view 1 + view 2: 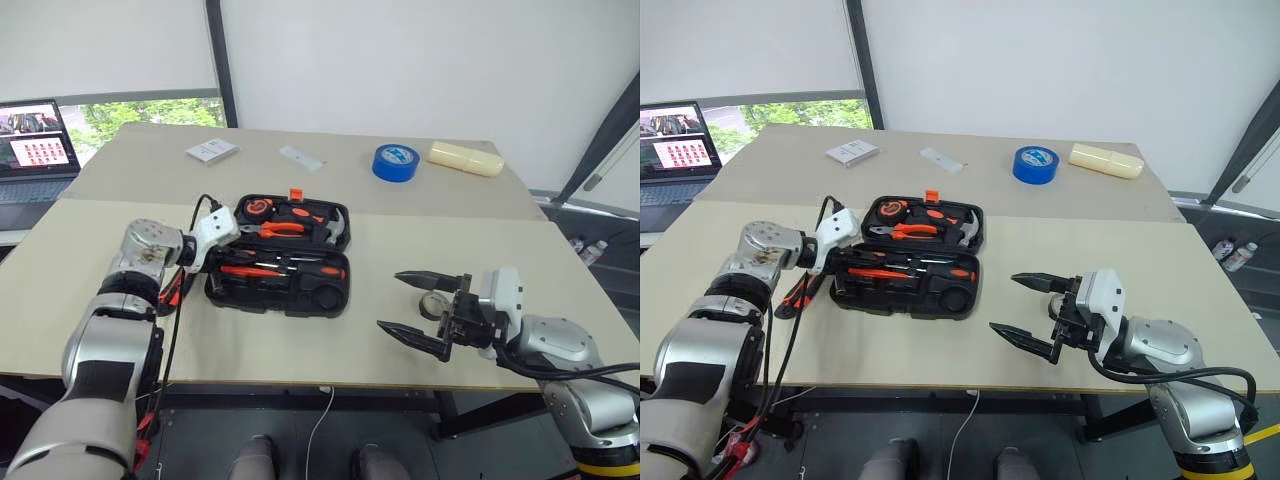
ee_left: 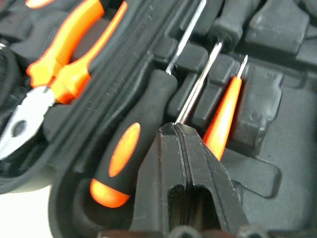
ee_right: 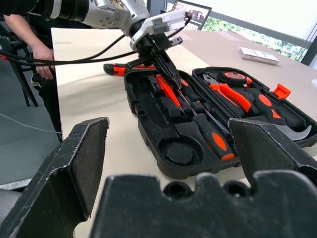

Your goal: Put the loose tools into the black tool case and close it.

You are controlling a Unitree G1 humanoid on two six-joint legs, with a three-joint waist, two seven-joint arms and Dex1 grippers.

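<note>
- The black tool case [image 1: 280, 262] lies open in the middle of the table [image 1: 500, 260], lid half away from the robot with the orange-handled pliers [image 1: 272, 229] and hammer [image 1: 335, 228] in it, tray half nearer.
- In the tray, a black-and-orange screwdriver [image 3: 212, 133] sits in its recess, and the small all-red screwdriver [image 3: 167, 90] lies bedded close beside the left claw; I judge a second black-handled one lies between them, though its handle is hard to make out.
- Left to do, as I read it: the orange-black utility knife [image 3: 115, 69] is on the table just outside the case's left edge, the small dark grey tape roll [image 1: 432, 305] sits on the table by the right claw, the round recess [image 3: 178, 152] is empty, and the lid is unclosed.
- Left gripper [image 3: 171, 77]: pinched fully shut, tips down in the tray against a thin metal shaft [image 2: 195, 89]; whether it grips or only presses, I cannot tell.
- Right gripper [image 1: 412, 306]: spread wide, holding nothing, above the table just beside the tape roll.
</note>
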